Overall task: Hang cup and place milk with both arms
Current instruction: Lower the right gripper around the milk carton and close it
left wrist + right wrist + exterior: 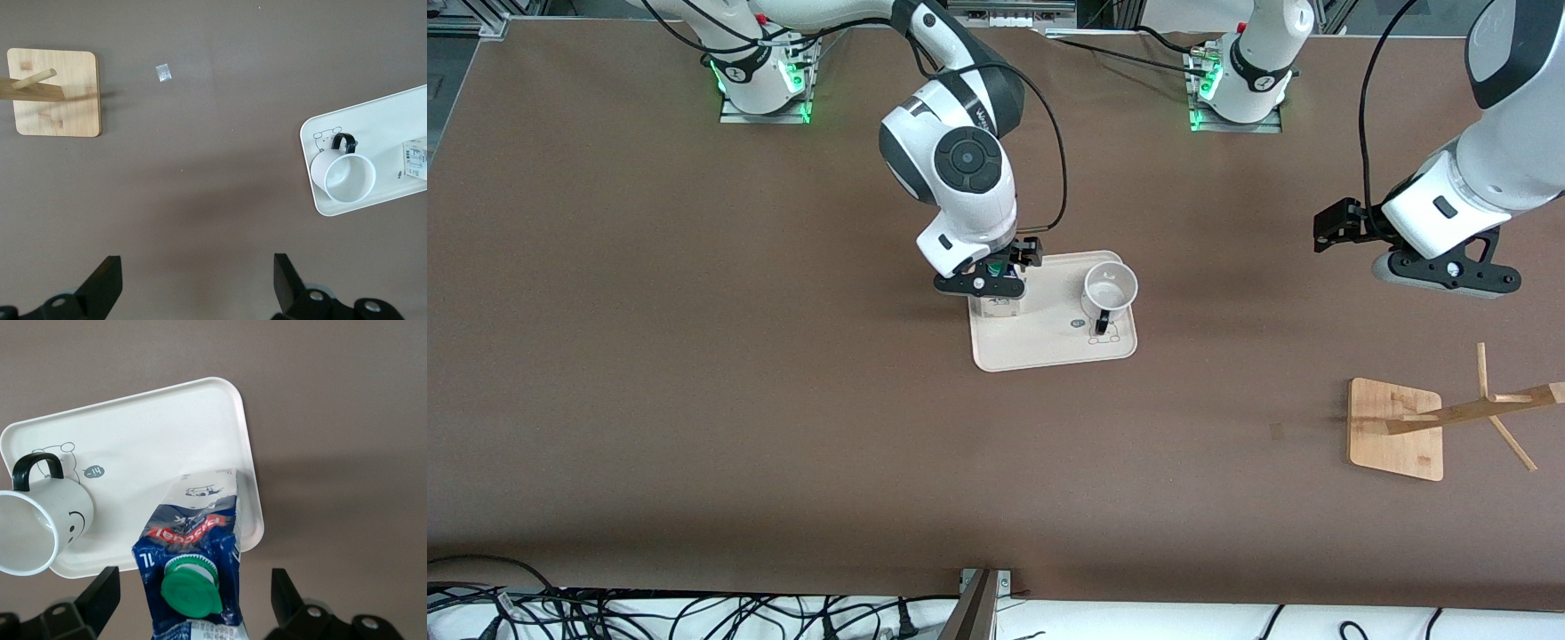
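The milk [193, 567], a blue and white carton with a green cap, stands on the cream tray [167, 420] at its end toward the right arm. My right gripper [193, 603] hangs open just over it, one finger on each side of the carton top with gaps to both. In the front view the right gripper [1000, 271] covers most of the milk [996, 308]. The white cup [1110, 289] with a black handle stands upright at the tray's other end. My left gripper [1327, 227] is open and empty over bare table toward the left arm's end, also seen as the left gripper [197, 283].
A wooden cup rack [1396, 428] with a square base and slanted pegs stands toward the left arm's end, nearer the front camera than the tray [1049, 347]. A small scrap [163, 73] lies on the brown table beside the rack base [67, 100]. Cables run along the front edge.
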`<action>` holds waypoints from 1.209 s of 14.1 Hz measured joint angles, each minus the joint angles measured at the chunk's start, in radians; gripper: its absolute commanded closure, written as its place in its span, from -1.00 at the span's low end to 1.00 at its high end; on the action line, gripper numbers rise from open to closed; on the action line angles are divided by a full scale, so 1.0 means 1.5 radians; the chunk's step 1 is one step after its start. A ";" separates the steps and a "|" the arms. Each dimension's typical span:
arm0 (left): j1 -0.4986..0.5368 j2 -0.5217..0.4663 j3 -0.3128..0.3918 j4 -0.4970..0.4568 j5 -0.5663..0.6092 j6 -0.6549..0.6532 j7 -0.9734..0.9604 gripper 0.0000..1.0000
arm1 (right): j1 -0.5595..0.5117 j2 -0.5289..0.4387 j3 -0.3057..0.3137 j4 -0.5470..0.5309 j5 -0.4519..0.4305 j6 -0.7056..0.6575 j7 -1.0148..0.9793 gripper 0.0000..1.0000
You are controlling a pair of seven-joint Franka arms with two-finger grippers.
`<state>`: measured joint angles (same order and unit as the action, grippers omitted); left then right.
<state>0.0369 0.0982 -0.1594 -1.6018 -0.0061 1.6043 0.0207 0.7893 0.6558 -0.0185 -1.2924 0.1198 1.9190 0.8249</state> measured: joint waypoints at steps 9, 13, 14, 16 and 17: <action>0.000 0.000 0.000 0.000 0.000 0.000 0.000 -1.00 | 0.002 0.009 0.000 0.000 0.000 0.000 0.000 -1.00; 0.000 0.000 0.000 0.000 0.000 0.000 0.000 -1.00 | 0.004 0.014 0.000 -0.002 0.000 0.000 0.000 -1.00; 0.000 0.000 0.000 0.000 0.000 0.000 0.000 -1.00 | 0.005 0.015 0.000 -0.003 0.000 0.000 0.000 -1.00; 0.000 0.000 0.000 0.000 0.000 0.000 0.000 -1.00 | 0.005 0.016 0.000 -0.004 0.000 -0.001 0.000 -1.00; 0.000 0.000 0.000 0.000 0.000 0.000 0.000 -1.00 | 0.005 0.018 0.000 -0.005 0.000 -0.001 0.000 -1.00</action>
<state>0.0369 0.0983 -0.1591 -1.6018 -0.0061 1.6041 0.0207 0.7969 0.6823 -0.0186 -1.2991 0.1197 1.9173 0.8251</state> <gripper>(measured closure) 0.000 0.000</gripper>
